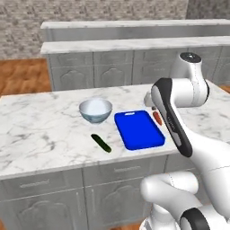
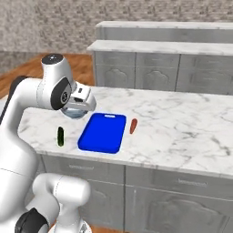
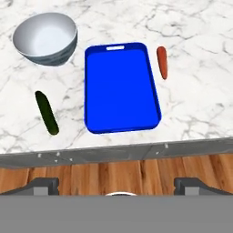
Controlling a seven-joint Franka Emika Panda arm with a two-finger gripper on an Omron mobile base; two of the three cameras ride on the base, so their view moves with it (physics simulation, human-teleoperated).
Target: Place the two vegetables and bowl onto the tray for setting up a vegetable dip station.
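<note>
From the left base view I see the tray (image 1: 139, 130) bare near the counter's (image 1: 40, 130) front edge, from the right base view the carrot (image 2: 133, 126) just beside it, and in the hand view my gripper (image 3: 116, 184) wide and empty above the tray, so nothing is placed and I must descend onto a first item.

The arm (image 1: 188, 134) is showing as a chain of glossy white rounded shells, swelling at the joints into thick tubes. A long dark band with a thin grey stripe is running along one link (image 1: 173, 119), and dark grey collars are ringing the joints near the base (image 1: 197, 220). A round dark cap with a pale centre is topping the uppermost joint (image 1: 191, 57). In the right base view a dark oval inset is sitting on the side of that joint (image 2: 61, 94), beside a pale grey boxy hand (image 2: 82, 100). Two small dark grey fingertips (image 3: 43, 185) are rising in the hand view.
</note>
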